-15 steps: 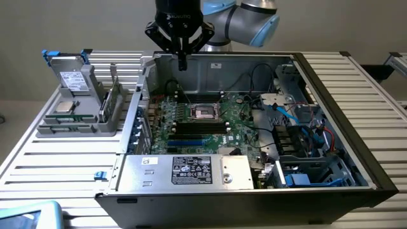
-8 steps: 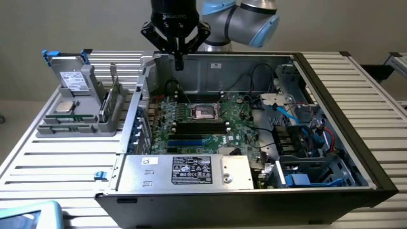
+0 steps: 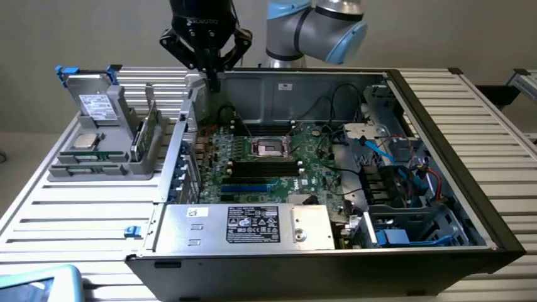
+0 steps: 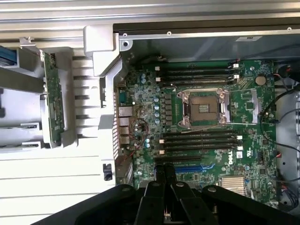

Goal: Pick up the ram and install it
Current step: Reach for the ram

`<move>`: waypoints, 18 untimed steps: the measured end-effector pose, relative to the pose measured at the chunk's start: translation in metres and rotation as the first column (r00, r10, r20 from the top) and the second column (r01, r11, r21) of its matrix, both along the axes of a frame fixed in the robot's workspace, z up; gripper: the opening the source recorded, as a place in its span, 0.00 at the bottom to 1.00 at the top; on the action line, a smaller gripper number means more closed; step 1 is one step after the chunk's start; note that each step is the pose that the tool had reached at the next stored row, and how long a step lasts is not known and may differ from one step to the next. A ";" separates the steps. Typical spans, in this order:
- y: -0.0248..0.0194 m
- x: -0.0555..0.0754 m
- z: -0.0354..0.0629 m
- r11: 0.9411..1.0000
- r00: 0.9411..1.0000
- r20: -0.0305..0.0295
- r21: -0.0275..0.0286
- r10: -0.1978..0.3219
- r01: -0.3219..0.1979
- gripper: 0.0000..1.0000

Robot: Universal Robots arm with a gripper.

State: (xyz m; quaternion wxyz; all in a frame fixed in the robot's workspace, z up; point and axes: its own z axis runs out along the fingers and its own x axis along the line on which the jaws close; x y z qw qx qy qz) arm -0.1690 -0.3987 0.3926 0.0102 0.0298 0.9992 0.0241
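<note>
While the gripper (image 3: 211, 77) hangs above the rear corner of the open computer case (image 3: 285, 94), on the exterior view's left, its fingers are pressed together with nothing between them.

- The ram (image 3: 70, 157) stands on edge in the grey holder (image 3: 100, 168) outside the case, well apart from the gripper and untouched.
- Step, by my reading: the pick-up, not yet begun.
- A grasp calls for the fingers to part first, then line up across the stick's upper edge.
- On the motherboard (image 4: 140, 108), the black slots (image 4: 199, 140) beside the processor socket (image 4: 205, 108) look vacant.
- Hard to tell: whether the slot latches are open.
- The ram's lower edge is sunk in the holder.
- Its label is unreadable.
- In the wrist view the frame edge cuts off the gripper body.
</note>
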 end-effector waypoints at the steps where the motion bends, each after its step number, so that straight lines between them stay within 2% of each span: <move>1: 0.0000 -0.005 0.0000 1.000 1.000 0.000 0.000 0.000 0.000 0.11; 13: 0.0003 -0.059 -0.0002 1.000 1.000 0.000 0.000 0.000 0.000 0.11; 18: 0.0021 -0.082 -0.0005 1.000 1.000 0.000 0.000 0.000 0.000 0.11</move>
